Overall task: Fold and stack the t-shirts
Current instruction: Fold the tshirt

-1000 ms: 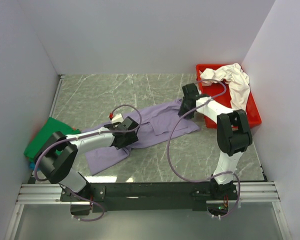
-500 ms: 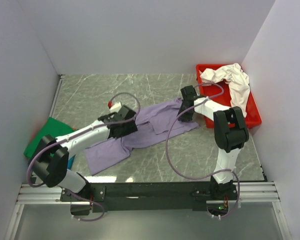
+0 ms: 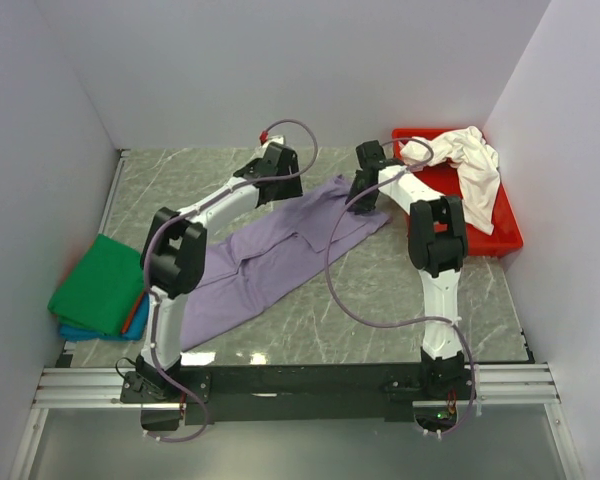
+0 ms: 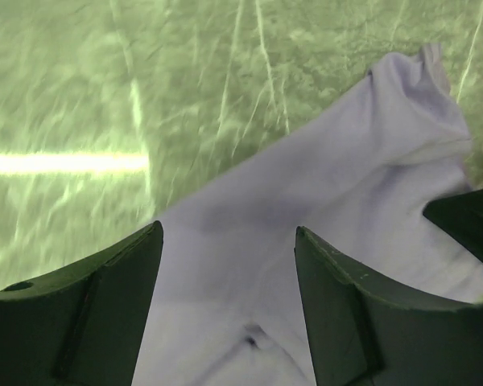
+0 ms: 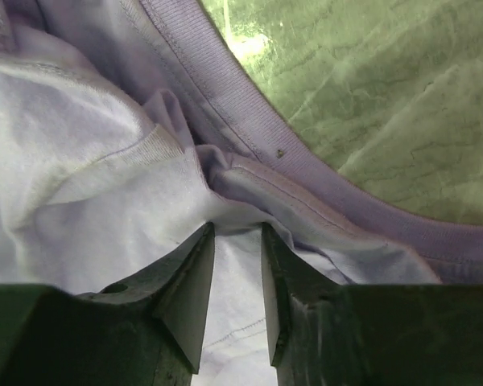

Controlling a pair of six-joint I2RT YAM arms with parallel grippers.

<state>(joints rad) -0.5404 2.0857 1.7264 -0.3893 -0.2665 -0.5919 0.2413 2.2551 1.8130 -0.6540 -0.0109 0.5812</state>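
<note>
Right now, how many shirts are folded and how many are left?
Done: the green shirt lies folded atop the blue shirt and red-orange shirt. In hand: the lavender shirt is spread out, the right gripper slightly open over it near the collar, the left gripper open over it. Left: the white shirt, crumpled in the red tray.

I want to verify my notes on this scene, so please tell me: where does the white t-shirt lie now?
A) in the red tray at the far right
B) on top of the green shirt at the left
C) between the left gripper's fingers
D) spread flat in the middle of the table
A: the white t-shirt lies crumpled in the red tray, partly hanging over its right rim.
</note>
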